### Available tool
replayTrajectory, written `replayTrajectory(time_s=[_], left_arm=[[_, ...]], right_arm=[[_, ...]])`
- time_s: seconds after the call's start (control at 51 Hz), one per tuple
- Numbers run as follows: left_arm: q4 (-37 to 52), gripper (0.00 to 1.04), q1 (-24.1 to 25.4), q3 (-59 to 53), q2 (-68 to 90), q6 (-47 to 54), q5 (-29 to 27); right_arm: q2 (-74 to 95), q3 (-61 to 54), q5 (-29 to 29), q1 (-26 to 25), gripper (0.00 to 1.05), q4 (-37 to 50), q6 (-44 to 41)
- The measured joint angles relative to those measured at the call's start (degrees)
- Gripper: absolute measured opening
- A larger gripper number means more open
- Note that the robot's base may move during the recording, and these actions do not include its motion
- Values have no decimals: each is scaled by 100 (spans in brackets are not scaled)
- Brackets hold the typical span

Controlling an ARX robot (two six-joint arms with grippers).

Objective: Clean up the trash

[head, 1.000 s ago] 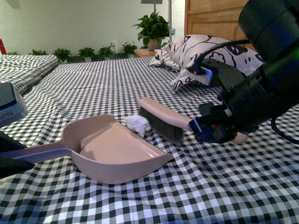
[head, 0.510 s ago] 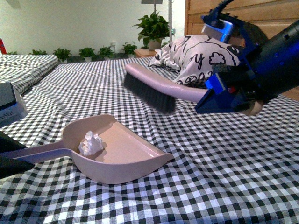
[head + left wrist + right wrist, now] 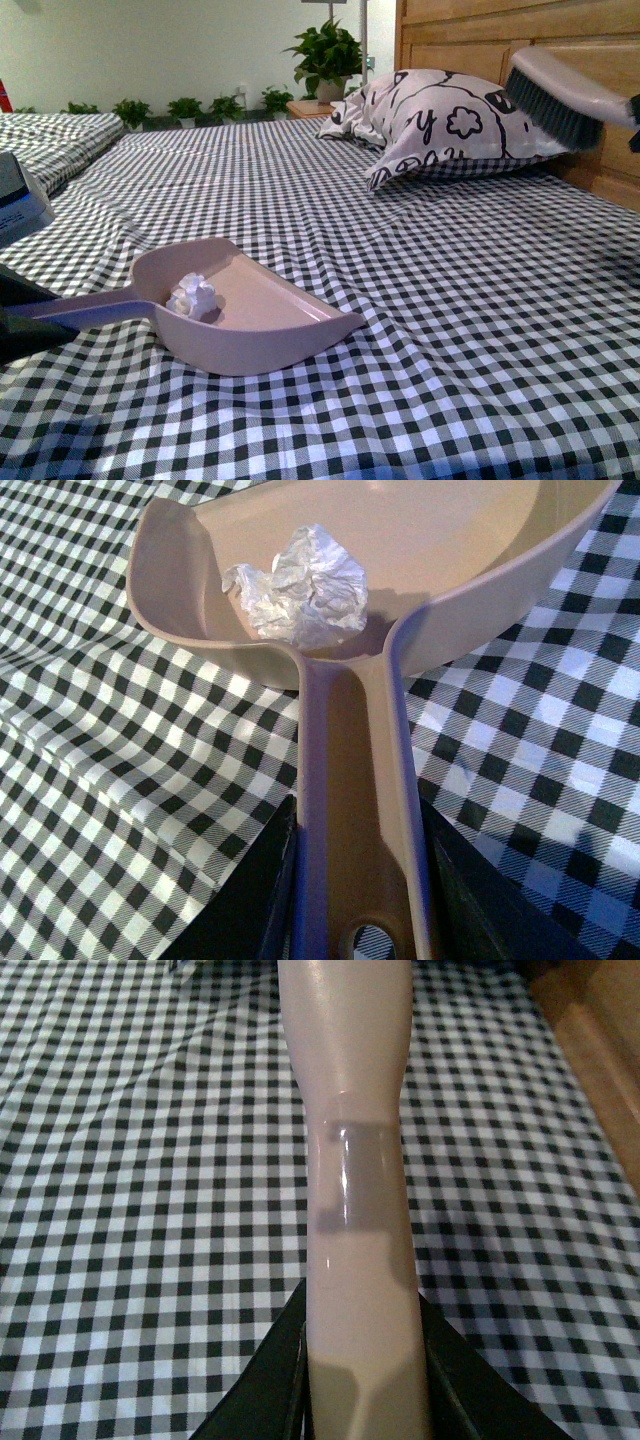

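The trash (image 3: 194, 296), a crumpled white paper wad, lies inside the pinkish-beige dustpan (image 3: 250, 340) near its back wall, on the checkered bed. It also shows in the left wrist view (image 3: 300, 590), in the dustpan's bowl (image 3: 450, 570). My left gripper (image 3: 355, 900) is shut on the dustpan's handle at the near left (image 3: 20, 320). My right gripper (image 3: 360, 1380) is shut on the brush handle (image 3: 355, 1140). The brush (image 3: 560, 95), pink with dark bristles, is held high at the far right, above the bed.
A black-and-white printed pillow (image 3: 440, 125) lies at the back right against a wooden headboard (image 3: 480, 40). Potted plants (image 3: 325, 60) stand beyond the bed. The grey part of my left wrist sits at the left. The checkered sheet (image 3: 420, 300) is wrinkled near the dustpan.
The brush swept the wad into the dustpan, then rose and moved far right and up with my right arm. The wad settled slightly in the dustpan. The dustpan rose slightly with my left gripper.
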Motion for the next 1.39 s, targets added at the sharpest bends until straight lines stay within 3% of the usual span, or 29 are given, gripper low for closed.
replayTrajectory(time_s=[0.196,0.353,0.529,0.902,1.392], left_arm=[[516,29,50,9,-219,-538,-258],[1471,29,83,35,-544,-1390,-691],[2507,29,107,-55,-1191,-2393,-1980],[2505,29,461,-1021,-3333,-3130,-2297],[1600,29,879,-1838,-5646,-3399,-1808]], right_arm=[[-632,-83,-195,-238,21,-79,13],[-1069,-201,-210,-361,21,-37,72],[-1707,-341,-516,-616,21,-136,498],[-3235,-643,-1628,-890,21,-839,1261],[-4378,-1104,-1637,-1172,21,-999,1759]])
